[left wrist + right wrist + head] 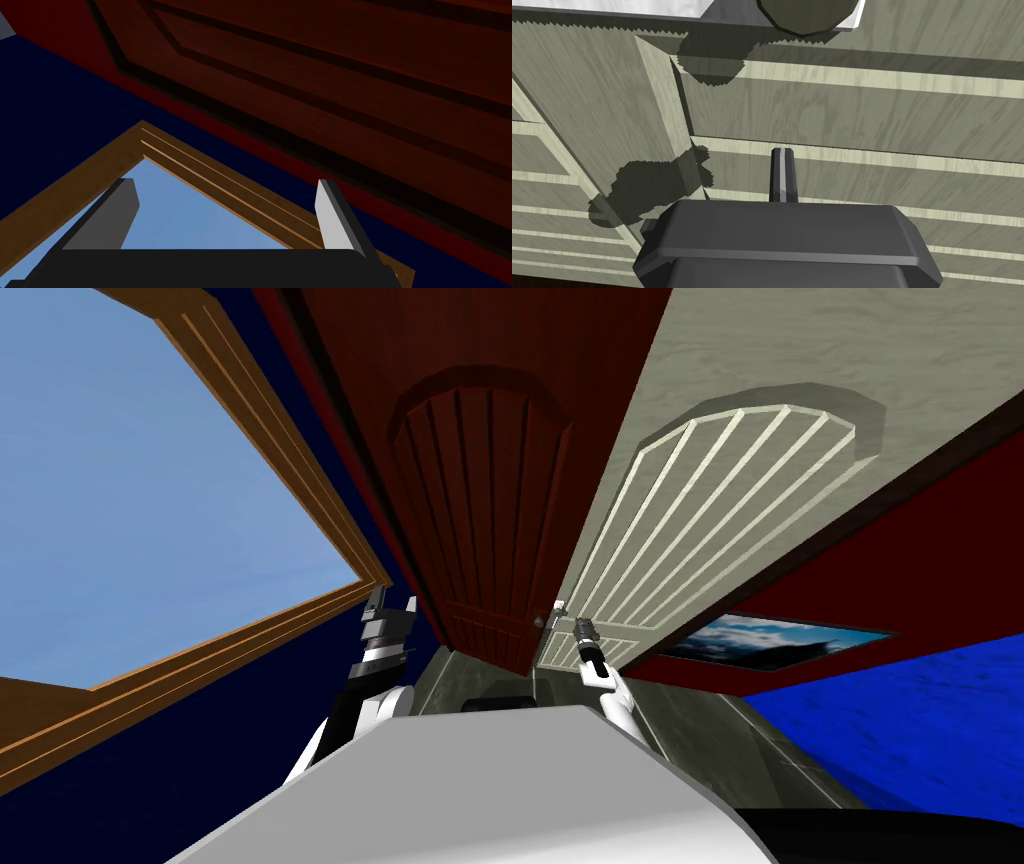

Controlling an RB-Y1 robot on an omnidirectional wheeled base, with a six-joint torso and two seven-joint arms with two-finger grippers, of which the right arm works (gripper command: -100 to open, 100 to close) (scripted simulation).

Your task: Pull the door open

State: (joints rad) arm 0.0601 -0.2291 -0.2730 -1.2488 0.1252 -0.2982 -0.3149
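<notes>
A pale grey-green panelled door [720, 478] stands next to a dark red-brown panelled door [480, 508]. Where the two meet sits a small round knob [560, 609]. My right gripper [583, 628] is just beside that knob, close to the pale door. In the right wrist view its fingers [784, 172] are pressed together with nothing held, and the gripper [784, 155] points at the pale panels. The dark round knob [807, 15] lies beyond the tips, apart from them. My left gripper [388, 610] is raised left of the dark door, open [225, 200] and empty.
A large window with a brown wooden frame [300, 508] takes up the dark blue wall on the left. A framed picture [770, 640] hangs on the red wall right of the pale door. A grey-green floor strip [700, 738] runs under the doors.
</notes>
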